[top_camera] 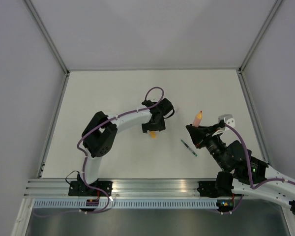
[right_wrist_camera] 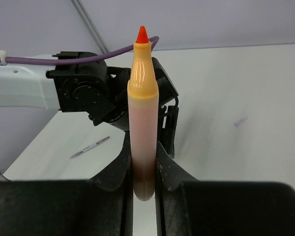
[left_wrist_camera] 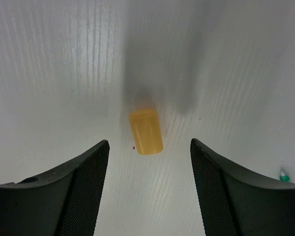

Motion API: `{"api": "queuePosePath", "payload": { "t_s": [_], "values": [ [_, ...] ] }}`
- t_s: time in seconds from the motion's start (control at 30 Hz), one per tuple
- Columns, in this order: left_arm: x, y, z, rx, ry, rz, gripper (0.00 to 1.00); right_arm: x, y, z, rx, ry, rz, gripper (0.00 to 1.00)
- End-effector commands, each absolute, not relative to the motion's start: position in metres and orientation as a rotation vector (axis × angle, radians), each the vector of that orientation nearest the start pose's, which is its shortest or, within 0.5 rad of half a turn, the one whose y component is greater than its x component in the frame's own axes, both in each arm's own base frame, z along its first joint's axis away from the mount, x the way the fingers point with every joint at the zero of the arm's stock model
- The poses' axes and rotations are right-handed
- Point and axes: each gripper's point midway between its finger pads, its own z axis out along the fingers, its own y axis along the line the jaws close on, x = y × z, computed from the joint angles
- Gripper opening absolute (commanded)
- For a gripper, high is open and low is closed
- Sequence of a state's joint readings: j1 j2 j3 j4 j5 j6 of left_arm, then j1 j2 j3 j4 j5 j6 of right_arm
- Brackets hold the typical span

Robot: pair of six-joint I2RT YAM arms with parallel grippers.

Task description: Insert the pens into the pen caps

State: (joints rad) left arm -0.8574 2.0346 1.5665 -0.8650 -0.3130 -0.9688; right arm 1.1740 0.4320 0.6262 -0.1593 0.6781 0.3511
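Observation:
A stubby orange pen cap (left_wrist_camera: pixel 146 131) lies on the white table, just ahead of my left gripper (left_wrist_camera: pixel 149 147). That gripper is open, with its mesh-padded fingers (left_wrist_camera: pixel 83 191) on either side and clear of the cap. From above, the cap (top_camera: pixel 152 133) peeks out beneath the left gripper (top_camera: pixel 154 128). My right gripper (right_wrist_camera: pixel 144 162) is shut on the orange-pink pen (right_wrist_camera: pixel 143 113). The pen stands up between the fingers with its red tip uncapped and pointing away from the wrist. In the top view this pen (top_camera: pixel 198 118) sticks out of the right gripper (top_camera: pixel 195 129).
A thin pen (top_camera: pixel 189 147) lies on the table between the two arms, also seen past the right fingers (right_wrist_camera: pixel 90 147). A small green tip (left_wrist_camera: pixel 283 175) shows at the right edge of the left wrist view. Grey walls enclose the table.

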Motion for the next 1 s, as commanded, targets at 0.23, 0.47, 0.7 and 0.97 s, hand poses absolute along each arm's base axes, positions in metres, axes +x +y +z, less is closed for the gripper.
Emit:
{"api": "queuePosePath", "payload": {
  "t_s": [0.23, 0.47, 0.7, 0.97],
  "values": [
    [0.276, -0.299, 0.033, -0.305, 2.806, 0.078, 0.7, 0.181, 0.163, 0.303, -0.058, 1.561, 0.671, 0.0],
    [0.278, -0.298, 0.029, -0.342, 2.805, 0.112, 0.68, 0.182, 0.163, 0.302, -0.059, 1.563, 0.67, 0.0],
    [0.275, -0.298, 0.014, -0.324, 2.843, 0.163, 0.66, 0.182, 0.165, 0.301, -0.063, 1.567, 0.664, 0.0],
    [0.274, -0.293, 0.006, -0.328, 2.851, 0.202, 0.52, 0.182, 0.162, 0.301, -0.056, 1.566, 0.662, 0.0]
  ]
}}
